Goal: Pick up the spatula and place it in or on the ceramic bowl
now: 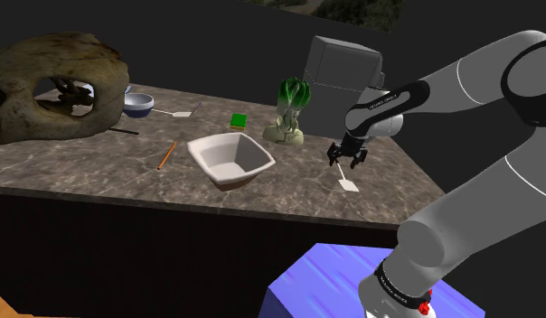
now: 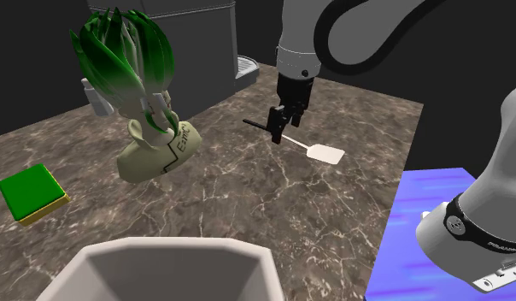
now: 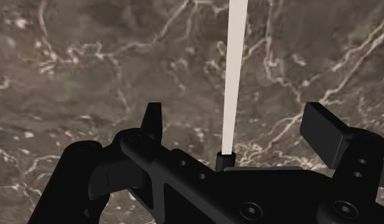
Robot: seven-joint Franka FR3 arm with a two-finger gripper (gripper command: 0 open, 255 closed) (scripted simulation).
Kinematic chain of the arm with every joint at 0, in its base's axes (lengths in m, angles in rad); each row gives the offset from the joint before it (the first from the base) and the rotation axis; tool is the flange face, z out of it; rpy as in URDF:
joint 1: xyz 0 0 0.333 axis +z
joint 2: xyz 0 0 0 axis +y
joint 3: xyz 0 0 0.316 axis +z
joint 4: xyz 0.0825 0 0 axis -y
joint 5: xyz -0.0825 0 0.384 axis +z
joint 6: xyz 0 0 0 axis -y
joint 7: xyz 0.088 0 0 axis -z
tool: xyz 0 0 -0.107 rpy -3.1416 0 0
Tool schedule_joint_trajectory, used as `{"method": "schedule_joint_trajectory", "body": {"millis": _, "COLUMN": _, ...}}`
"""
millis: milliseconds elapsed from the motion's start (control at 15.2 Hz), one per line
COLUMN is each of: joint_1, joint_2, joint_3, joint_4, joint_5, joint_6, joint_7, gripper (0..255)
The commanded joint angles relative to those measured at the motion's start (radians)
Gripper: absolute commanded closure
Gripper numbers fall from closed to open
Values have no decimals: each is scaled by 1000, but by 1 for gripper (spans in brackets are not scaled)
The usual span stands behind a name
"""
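A white spatula lies flat on the marble counter near its right end, with a thin pale shaft and a dark handle tip. My black gripper hangs directly over the handle, pointing down. It is open: the fingers stand apart on either side of the shaft and do not touch it. In the second exterior view the gripper sits above the shaft, with the blade to its right. A white squarish bowl rests mid-counter, to the shoulder view's left of the gripper.
A leafy plant in a pale pot and a green sponge stand behind the bowl. A grey machine is at the back. Farther left are a blue-rimmed bowl, a second spatula, a pencil and a large skull-like rock.
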Motion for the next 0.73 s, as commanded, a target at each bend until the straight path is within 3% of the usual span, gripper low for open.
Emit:
{"method": "schedule_joint_trajectory", "body": {"millis": 0, "joint_1": 0, "joint_2": 0, "joint_3": 0, "joint_4": 0, "joint_5": 0, "joint_6": 0, "joint_7": 0, "gripper": 255}}
{"method": "schedule_joint_trajectory", "body": {"millis": 660, "joint_1": -1, "joint_2": -11, "joint_3": 1, "joint_4": 5, "joint_5": -2, "joint_6": -16, "joint_7": 2, "gripper": 255}}
